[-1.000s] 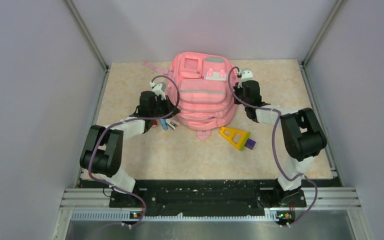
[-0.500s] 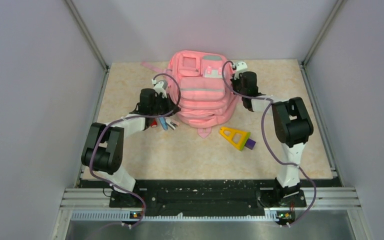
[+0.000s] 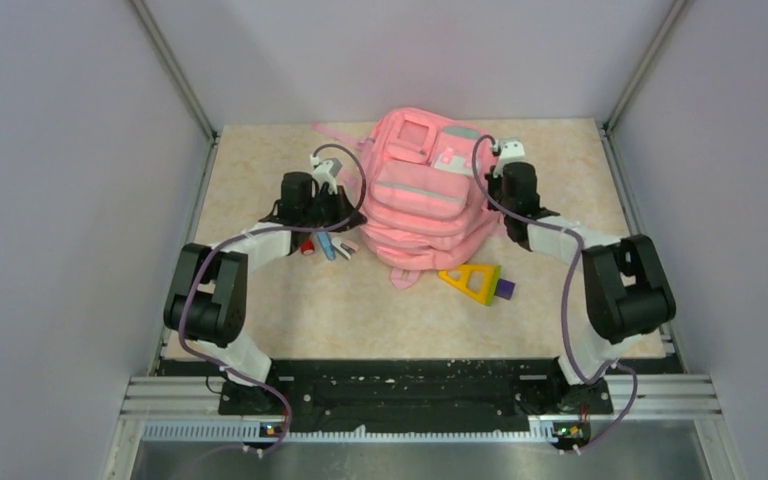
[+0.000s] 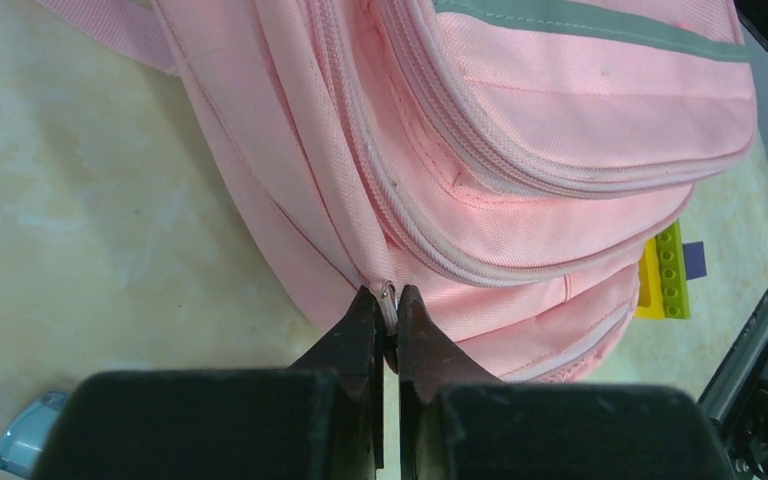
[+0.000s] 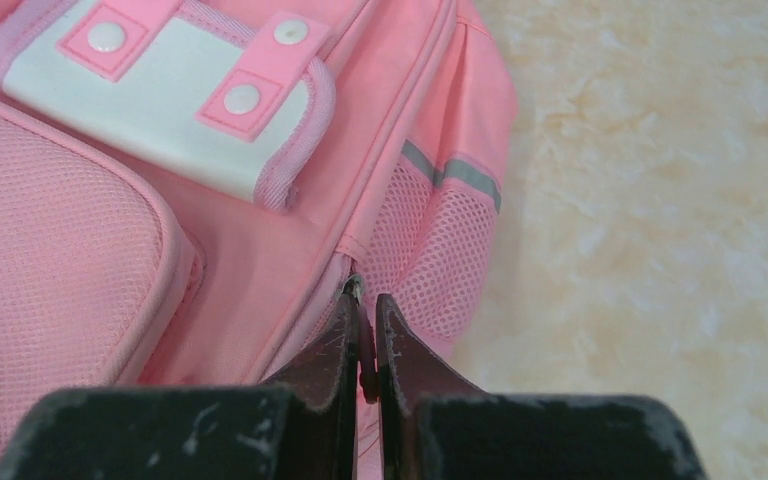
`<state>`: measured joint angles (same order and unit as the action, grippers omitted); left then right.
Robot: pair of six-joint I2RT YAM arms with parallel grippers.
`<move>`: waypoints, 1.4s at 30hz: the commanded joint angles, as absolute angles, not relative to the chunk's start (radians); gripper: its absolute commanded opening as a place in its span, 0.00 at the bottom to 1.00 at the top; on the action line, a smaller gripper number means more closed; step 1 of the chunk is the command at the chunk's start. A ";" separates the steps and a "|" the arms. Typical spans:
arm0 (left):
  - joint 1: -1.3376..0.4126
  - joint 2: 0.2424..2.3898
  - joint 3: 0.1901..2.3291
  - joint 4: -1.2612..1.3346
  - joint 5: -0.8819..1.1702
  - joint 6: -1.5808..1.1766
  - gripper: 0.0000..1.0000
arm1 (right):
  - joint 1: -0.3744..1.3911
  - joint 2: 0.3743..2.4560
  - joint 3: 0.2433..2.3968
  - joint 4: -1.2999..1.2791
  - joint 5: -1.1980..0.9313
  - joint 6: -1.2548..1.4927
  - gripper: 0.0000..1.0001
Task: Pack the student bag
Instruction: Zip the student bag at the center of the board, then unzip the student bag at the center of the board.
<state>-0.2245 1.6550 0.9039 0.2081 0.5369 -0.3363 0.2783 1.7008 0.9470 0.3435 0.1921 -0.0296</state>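
Pink student bag (image 3: 420,200) slumped on desk (image 3: 260,170). left gripper (image 4: 388,308): jaws clamped on zip pull (image 4: 389,294). right gripper (image 5: 364,312): jaws together, apparently on a second pull (image 5: 356,286), mostly hidden.

Beige marbled tabletop (image 3: 260,180): pink backpack (image 3: 425,195) far centre; yellow triangular block (image 3: 472,280) just beside its near side; small red and blue items (image 3: 325,243) left.
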 commanded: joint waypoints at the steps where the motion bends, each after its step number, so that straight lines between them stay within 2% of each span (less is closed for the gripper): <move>1: -0.187 1.609 0.986 0.179 0.454 -0.304 0.00 | 0.180 1.505 0.878 0.267 0.484 0.049 0.00; 4: -0.186 1.645 1.037 0.164 0.429 -0.302 0.00 | 0.180 1.425 0.834 0.203 0.396 0.080 0.00; 5: -0.186 1.659 1.055 0.157 0.422 -0.304 0.00 | 0.180 1.403 0.828 0.184 0.362 0.085 0.12; 6: -0.186 1.670 1.075 0.144 0.418 -0.305 0.02 | 0.180 1.381 0.824 0.170 0.332 0.087 0.33; 7: -0.185 1.678 1.089 0.135 0.415 -0.309 0.09 | 0.181 1.363 0.822 0.160 0.301 0.088 0.59; 8: -0.186 1.679 1.099 0.128 0.412 -0.317 0.19 | 0.180 1.347 0.819 0.153 0.268 0.084 0.72; 10: -0.186 1.663 1.097 0.132 0.406 -0.334 0.43 | 0.179 1.319 0.801 0.168 0.170 0.057 0.79; 11: -0.186 1.651 1.088 0.138 0.403 -0.346 0.51 | 0.179 1.305 0.784 0.189 0.109 0.035 0.80; 13: -0.185 1.622 1.060 0.147 0.396 -0.373 0.58 | 0.179 1.285 0.748 0.235 -0.099 -0.009 0.81; 16: -0.187 1.572 1.000 0.167 0.397 -0.417 0.63 | 0.179 1.276 0.692 0.323 -0.357 -0.051 0.81; 19: -0.187 1.537 0.937 0.201 0.423 -0.474 0.64 | 0.180 1.299 0.651 0.418 -0.487 -0.092 0.81; 26: -0.187 1.530 0.828 0.284 0.453 -0.622 0.65 | 0.180 1.410 0.714 0.410 -0.644 -0.208 0.79; 34: -0.187 1.577 0.786 0.347 0.458 -0.685 0.63 | 0.181 1.503 0.771 0.400 -0.705 -0.273 0.73; 38: -0.187 1.597 0.784 0.348 0.453 -0.686 0.55 | 0.191 1.543 0.805 0.385 -0.717 -0.288 0.66; 42: -0.189 1.619 0.781 0.358 0.452 -0.688 0.53 | 0.203 1.583 0.846 0.331 -0.724 -0.306 0.58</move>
<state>-0.1852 1.5978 0.7898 0.2932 0.4492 -0.6785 0.1814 1.5478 0.7731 0.3431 -0.6701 -0.2554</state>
